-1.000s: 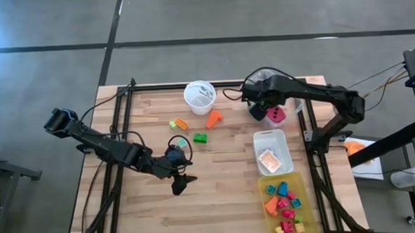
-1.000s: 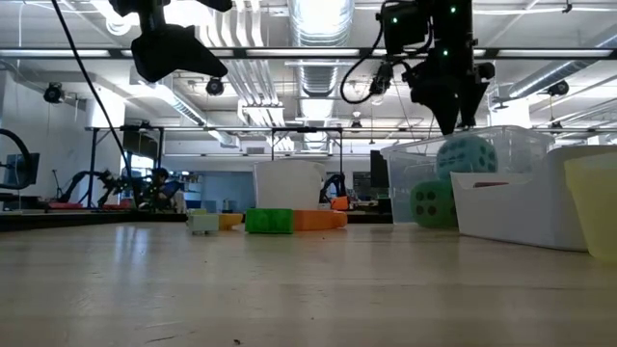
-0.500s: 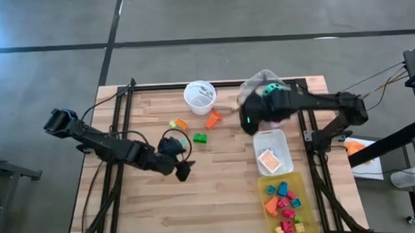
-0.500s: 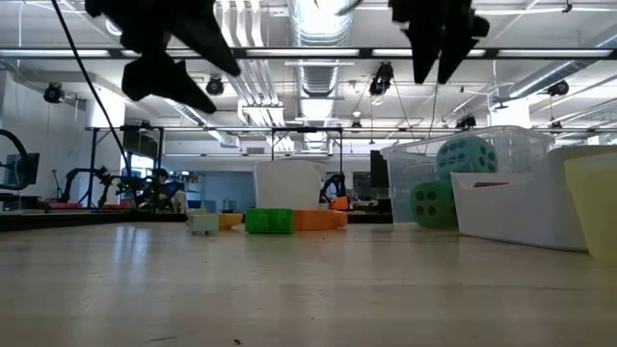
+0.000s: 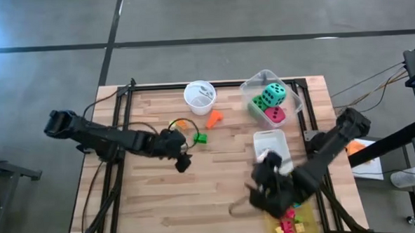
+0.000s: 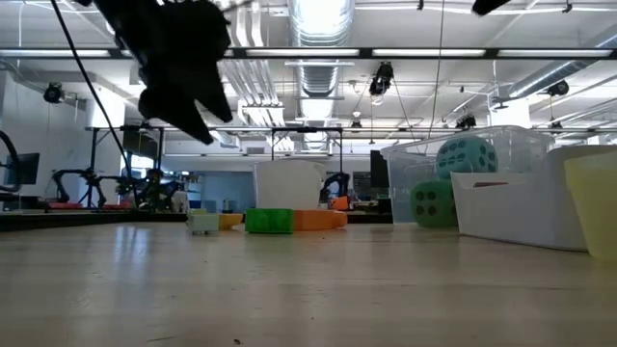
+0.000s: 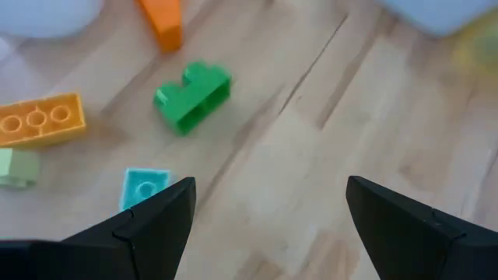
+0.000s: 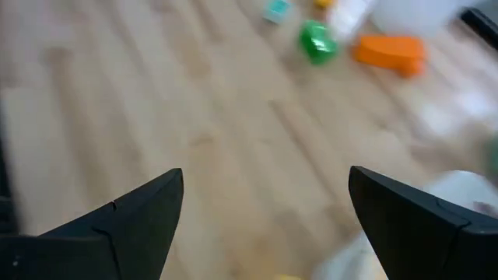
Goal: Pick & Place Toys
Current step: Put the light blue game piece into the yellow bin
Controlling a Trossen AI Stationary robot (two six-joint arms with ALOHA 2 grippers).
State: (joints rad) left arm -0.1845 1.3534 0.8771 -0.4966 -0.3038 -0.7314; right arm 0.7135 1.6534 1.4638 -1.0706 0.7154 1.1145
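Small blocks lie on the wooden table [image 5: 218, 193]: a green one [image 5: 200, 138] [image 7: 192, 97], an orange brick [image 7: 40, 119], a teal one [image 7: 144, 187] and an orange wedge [image 5: 213, 118]. My left gripper [image 5: 183, 162] [image 7: 268, 187] hovers open just near of the green block, touching nothing. Teal [image 5: 274, 94], green [image 5: 256, 106] and pink [image 5: 275, 115] dice sit in the clear bin [image 5: 247, 87] at the far right. My right gripper [image 5: 258, 191] [image 8: 264, 175] is open and blurred, above the table beside the near-right bins.
A white cup [image 5: 199, 96] stands at the far middle. A white bin [image 5: 271, 138] and a yellow bin [image 5: 296, 228] with several blocks line the right side, partly covered by my right arm. Bare wood lies at the near middle and near left.
My right gripper has swung fast from above the clear bin of dice toward the table's near edge, turning as it went, and stays open. My left gripper has moved toward the far edge, closer to the green block, still open. The dice and blocks have stayed put.
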